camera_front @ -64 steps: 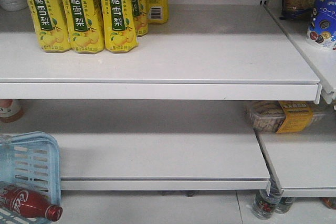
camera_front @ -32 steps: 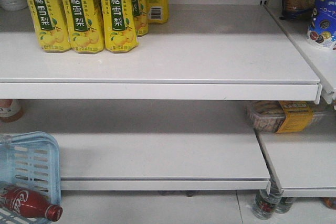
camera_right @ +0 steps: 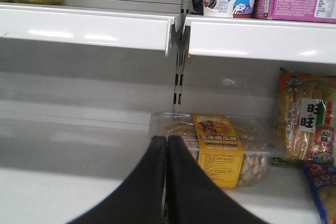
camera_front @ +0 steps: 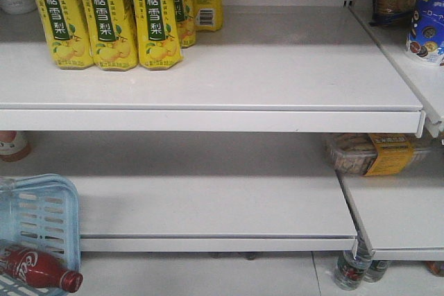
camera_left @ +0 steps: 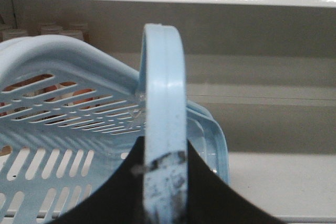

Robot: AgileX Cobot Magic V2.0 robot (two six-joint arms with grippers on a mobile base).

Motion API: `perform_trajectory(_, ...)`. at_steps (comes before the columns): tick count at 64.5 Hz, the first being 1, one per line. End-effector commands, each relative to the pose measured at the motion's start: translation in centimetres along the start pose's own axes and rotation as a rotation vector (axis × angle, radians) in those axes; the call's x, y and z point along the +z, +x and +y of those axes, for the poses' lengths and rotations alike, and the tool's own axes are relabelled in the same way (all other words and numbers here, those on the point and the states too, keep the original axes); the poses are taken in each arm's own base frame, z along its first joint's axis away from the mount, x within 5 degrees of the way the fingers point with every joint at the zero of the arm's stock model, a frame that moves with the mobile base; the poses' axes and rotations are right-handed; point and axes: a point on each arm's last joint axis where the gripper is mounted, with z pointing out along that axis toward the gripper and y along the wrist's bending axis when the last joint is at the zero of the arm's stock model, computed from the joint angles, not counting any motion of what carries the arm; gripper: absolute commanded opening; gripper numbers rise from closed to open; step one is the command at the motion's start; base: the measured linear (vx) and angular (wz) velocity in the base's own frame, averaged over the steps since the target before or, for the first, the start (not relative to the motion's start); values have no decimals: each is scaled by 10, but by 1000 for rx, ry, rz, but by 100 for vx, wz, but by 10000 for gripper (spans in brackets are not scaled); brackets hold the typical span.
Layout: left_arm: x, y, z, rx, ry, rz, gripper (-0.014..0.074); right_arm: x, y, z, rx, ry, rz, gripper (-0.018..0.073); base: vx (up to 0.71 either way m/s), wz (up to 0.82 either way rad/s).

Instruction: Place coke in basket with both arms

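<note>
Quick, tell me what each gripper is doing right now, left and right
Left gripper: shut on the basket handle.
Right gripper: shut, holding nothing.

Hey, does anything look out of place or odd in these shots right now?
Yes. The coke lies on its side in the basket at lower left, its cap poking past the rim. The basket handle looks scuffed where the left gripper clamps it. The shelves look tidy.

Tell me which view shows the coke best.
The front-facing view: the coke lies on its side in the basket, logo and cap visible. The left wrist view shows only the basket and its handle; the right wrist view shows neither.
</note>
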Motion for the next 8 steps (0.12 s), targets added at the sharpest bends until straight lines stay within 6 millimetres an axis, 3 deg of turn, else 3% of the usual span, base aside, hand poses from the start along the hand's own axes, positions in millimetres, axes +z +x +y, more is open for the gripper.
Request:
perform_trajectory(1,-4,-18,-1,4,15,-196,-6,-1,-4,0,-9,1,-83,-10,0,0)
perform_trajectory(8,-4,-18,-1,4,15,-196,-6,-1,-4,0,-9,1,-83,-10,0,0)
